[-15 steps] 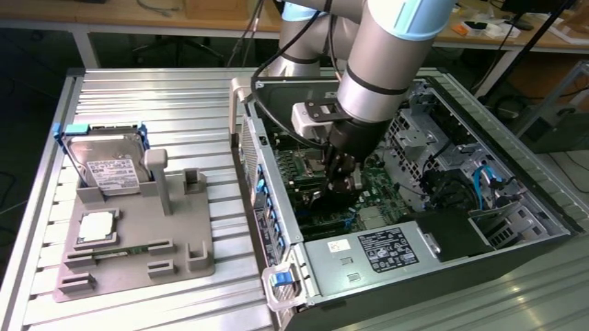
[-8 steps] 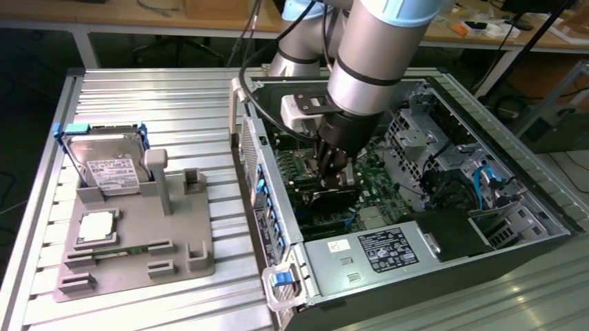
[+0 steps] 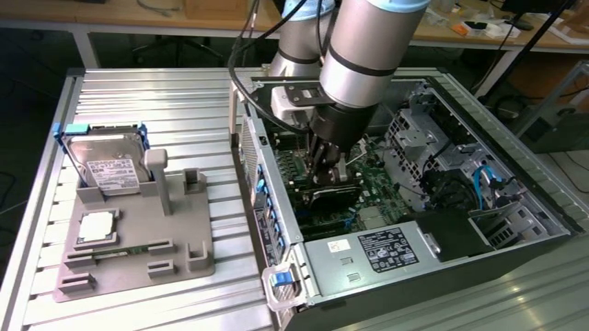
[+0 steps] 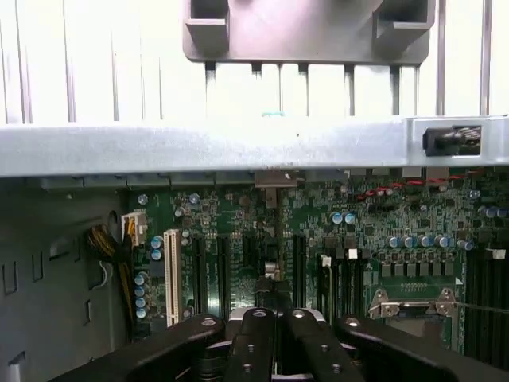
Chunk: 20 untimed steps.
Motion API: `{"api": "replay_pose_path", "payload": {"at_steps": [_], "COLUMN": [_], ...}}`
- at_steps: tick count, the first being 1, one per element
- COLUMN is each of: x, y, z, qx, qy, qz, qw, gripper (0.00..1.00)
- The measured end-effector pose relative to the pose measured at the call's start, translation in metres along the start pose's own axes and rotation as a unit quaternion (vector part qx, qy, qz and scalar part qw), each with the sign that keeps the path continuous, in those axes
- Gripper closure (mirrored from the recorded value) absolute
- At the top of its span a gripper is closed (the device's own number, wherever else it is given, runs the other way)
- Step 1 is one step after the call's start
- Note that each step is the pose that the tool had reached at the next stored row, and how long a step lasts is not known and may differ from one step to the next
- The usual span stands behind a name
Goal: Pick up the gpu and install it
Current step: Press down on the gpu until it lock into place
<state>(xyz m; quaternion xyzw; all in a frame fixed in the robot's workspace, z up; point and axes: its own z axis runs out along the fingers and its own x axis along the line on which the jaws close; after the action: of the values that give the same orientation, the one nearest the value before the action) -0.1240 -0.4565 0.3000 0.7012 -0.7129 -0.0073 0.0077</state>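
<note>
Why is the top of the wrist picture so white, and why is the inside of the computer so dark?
In the wrist view, the ribbed table beyond the computer case is washed out by bright light, while the motherboard sits in shade. In the exterior view, the arm shadows the gpu under the end effector, and its shell shows soft glare.

The scene is unevenly lit from overhead. The ribbed table (image 3: pixel 147 103) is washed out by glare in the wrist view, while the computer case (image 3: pixel 515 227) interior is left dim and shadowed.
</note>
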Motion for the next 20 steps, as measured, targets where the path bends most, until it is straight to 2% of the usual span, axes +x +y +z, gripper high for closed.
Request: {"api": "replay_pose_path", "payload": {"at_steps": [3,4,9,16,20], "x": [0.0,0.0,0.0,0.0,0.0], "y": [0.0064,0.0107,0.0219,0.0344,0.0387], "z": [-0.0034,-0.006,-0.0105,-0.0123,-0.0122], "qx": [-0.0036,-0.0068,-0.0131,-0.0186,-0.019], "qy": [0.0001,0.0002,0.0002,0.0003,0.0003], "qz": [0.0,0.0,0.0,0.0,0.0], "qw": [1.0,1.0,0.9999,0.9998,0.9998], "gripper": [0.89,0.89,0.89,0.89,0.89]}}
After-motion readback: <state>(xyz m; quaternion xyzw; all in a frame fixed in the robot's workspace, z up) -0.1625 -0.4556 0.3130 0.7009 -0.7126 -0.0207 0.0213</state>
